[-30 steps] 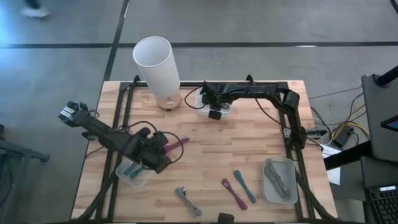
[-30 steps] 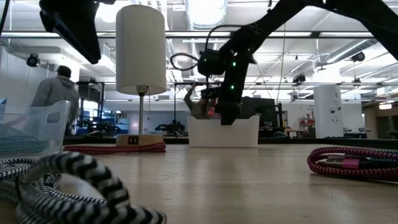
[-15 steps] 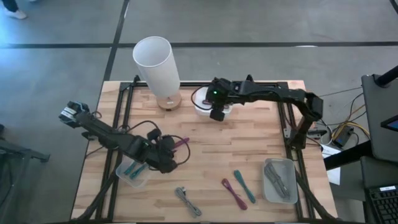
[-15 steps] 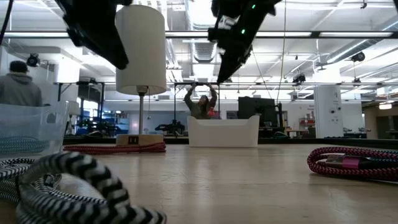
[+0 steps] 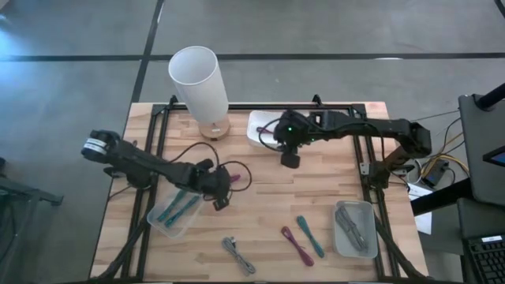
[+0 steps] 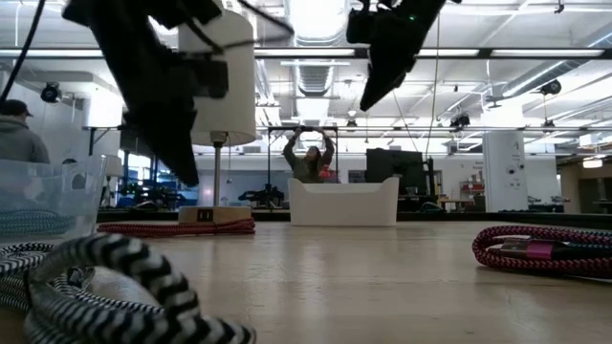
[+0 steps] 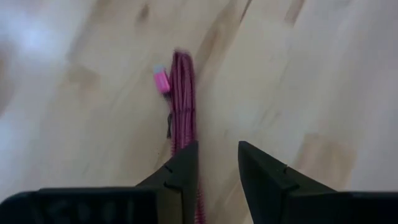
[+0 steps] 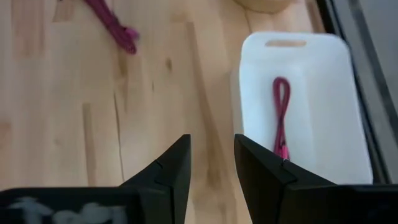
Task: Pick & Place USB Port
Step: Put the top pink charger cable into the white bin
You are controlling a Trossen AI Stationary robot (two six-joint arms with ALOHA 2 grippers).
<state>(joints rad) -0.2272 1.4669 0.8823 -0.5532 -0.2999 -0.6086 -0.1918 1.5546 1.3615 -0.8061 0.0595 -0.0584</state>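
A magenta braided USB cable (image 5: 230, 178) lies folded on the wooden table, and its pink plug (image 7: 161, 80) shows in the left wrist view. My left gripper (image 5: 219, 195) hovers open just over it. The cable (image 7: 183, 99) runs under one finger (image 7: 185, 167) without visible touch. A second magenta cable (image 8: 281, 117) lies inside the white bin (image 5: 262, 126) at the far side. My right gripper (image 5: 290, 158) is open and empty, raised above the table just near of that bin (image 8: 323, 81).
A white lamp (image 5: 199, 81) stands left of the white bin. A clear bin (image 5: 168, 214) holds teal cables. On the near side lie a striped cable (image 5: 238, 256), a magenta cable (image 5: 296, 245) and a teal one (image 5: 310, 236). A grey tray (image 5: 354, 229) sits at the near right.
My right gripper has risen out of the white bin and moved toward the near edge and slightly right; a magenta cable lies in the bin. My left gripper has moved from beside the clear bin toward the right, over the magenta cable on the table.
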